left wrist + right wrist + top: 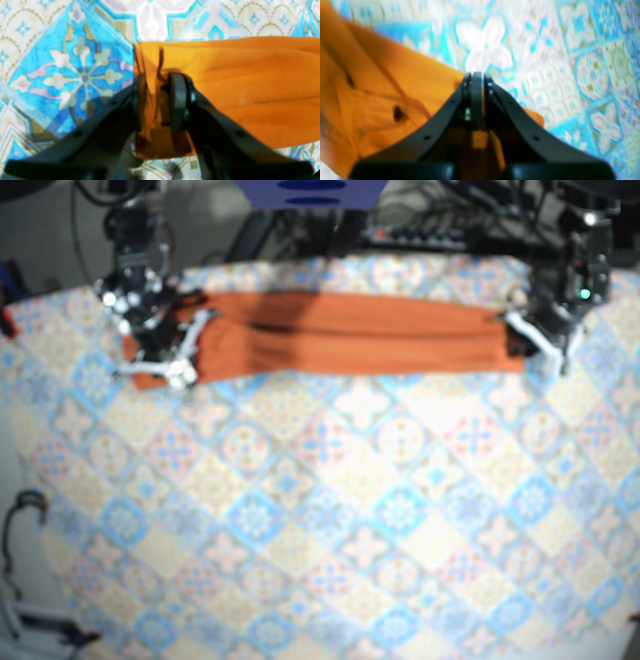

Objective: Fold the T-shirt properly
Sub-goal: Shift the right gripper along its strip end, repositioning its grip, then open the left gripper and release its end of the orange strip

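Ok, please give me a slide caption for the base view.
The right gripper and left gripper hold opposite ends of the orange T-shirt, folded into a long strip on the patterned tablecloth.

The T-shirt runs off the left wrist view's right edge, its bunched end partly hidden inside the pinch of the left claw. The right claw covers the cloth corner it pinches. From above, blur leaves both claws' jaws unreadable, and the worktop is cut off at its near corners.
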Controlling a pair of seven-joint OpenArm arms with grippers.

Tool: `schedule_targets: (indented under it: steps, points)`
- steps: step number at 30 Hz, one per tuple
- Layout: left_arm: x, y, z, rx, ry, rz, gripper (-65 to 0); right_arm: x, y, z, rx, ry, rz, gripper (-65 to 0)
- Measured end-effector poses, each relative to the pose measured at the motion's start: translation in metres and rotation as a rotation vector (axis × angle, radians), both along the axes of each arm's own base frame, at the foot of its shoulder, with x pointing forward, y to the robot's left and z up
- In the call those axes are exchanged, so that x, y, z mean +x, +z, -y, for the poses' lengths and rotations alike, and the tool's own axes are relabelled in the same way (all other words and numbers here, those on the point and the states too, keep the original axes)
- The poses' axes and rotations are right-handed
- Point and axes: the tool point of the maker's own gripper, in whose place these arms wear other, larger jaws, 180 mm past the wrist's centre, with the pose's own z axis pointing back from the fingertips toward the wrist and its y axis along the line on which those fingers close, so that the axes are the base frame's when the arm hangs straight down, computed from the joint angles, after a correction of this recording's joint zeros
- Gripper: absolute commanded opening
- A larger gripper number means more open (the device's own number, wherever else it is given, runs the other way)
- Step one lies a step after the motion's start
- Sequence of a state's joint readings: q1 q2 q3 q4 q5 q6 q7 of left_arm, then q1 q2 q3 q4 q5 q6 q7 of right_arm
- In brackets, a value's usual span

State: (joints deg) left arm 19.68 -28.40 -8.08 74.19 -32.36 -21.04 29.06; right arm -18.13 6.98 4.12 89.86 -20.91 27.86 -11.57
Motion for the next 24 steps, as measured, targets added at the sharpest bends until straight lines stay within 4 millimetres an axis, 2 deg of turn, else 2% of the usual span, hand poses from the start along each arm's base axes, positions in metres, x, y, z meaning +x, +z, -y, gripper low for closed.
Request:
schedule_targets:
  steps: [3,5,9,14,17,20,24]
  points:
    - [0.000,0.000,0.000,0.000,0.000,0.000,-49.1,-0.016,-0.022,0.002,0.009,-0.005,-0.061,-52.6]
    - [0.000,0.000,0.000,0.001,0.000,0.000,-49.1,-0.022,-0.029,0.001,0.025,-0.003,-0.070,-49.0]
    - [0.000,0.000,0.000,0.000,0.000,0.000,-49.1,-0.019,-0.030,0.002,0.036,-0.005,-0.062,-43.6]
    - [0.000,0.000,0.000,0.000,0.000,0.000,-49.1,-0.019,-0.028,0.015,0.032,-0.037,-0.050,-37.8]
    - [0.000,0.000,0.000,0.000,0.000,-0.001,-49.1,-0.016,-0.021,0.023,0.022,-0.053,-0.022,-35.1]
    - [0.000,0.000,0.000,0.001,0.000,0.000,-49.0,-0.005,0.002,0.029,0.006,-0.061,0.046,-32.7]
    - [0.000,0.000,0.000,0.000,0.000,0.000,-49.0,0.003,0.030,0.027,-0.005,-0.048,0.123,-31.0]
